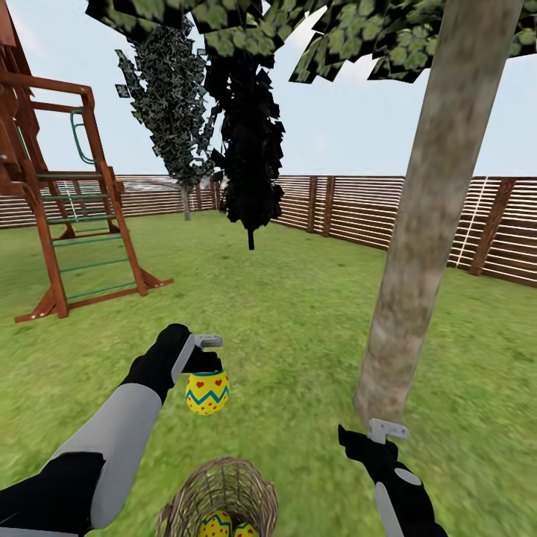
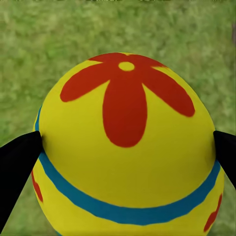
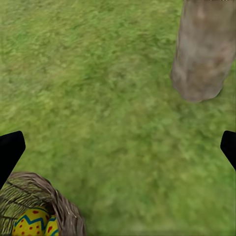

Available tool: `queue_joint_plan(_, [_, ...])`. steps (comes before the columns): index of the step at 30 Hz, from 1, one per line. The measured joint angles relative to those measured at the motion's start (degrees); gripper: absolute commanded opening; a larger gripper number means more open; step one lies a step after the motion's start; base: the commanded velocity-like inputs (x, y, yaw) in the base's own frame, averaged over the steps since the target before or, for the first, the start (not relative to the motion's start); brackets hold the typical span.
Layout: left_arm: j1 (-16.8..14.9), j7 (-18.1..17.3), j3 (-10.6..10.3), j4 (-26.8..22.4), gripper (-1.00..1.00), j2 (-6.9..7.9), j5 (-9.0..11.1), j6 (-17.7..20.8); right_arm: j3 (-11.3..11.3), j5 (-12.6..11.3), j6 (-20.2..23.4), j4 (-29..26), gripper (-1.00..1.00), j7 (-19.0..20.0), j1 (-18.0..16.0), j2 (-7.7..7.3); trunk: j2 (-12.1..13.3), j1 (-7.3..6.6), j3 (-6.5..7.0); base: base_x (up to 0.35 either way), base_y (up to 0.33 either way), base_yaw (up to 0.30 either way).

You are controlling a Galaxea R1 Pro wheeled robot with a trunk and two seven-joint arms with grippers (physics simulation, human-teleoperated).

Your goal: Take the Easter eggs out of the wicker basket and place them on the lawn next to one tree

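Nearest, the wicker basket (image 1: 224, 488) sits on the lawn (image 1: 298, 313) with two eggs (image 1: 216, 524) inside, the left gripper (image 1: 203, 367) above it clamps the third egg (image 1: 206, 392), the right gripper (image 1: 373, 434) hangs wide open and empty beside the tree (image 1: 418, 246).

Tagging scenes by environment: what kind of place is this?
A simulated fenced back garden, by the look of it: green lawn, a brown slatted wooden fence, a wooden playset with a ladder, and a thick-trunked tree beside the robot.
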Motion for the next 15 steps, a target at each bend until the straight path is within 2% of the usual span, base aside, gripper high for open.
queue_joint_plan(5, [0.02,0.00,0.00,0.02,-1.00,0.00,-0.01,-0.01,0.94,0.00,0.00,0.00,1.00,0.00,0.00,0.32,2.00,-1.10,1.04,0.000,0.000,-0.058])
queue_joint_plan(15, [0.02,0.00,0.00,0.10,-1.00,-0.01,-0.01,-0.02,1.54,-0.07,0.00,0.02,1.00,-0.01,0.01,0.39,6.02,-3.30,3.56,0.000,0.000,-0.202])
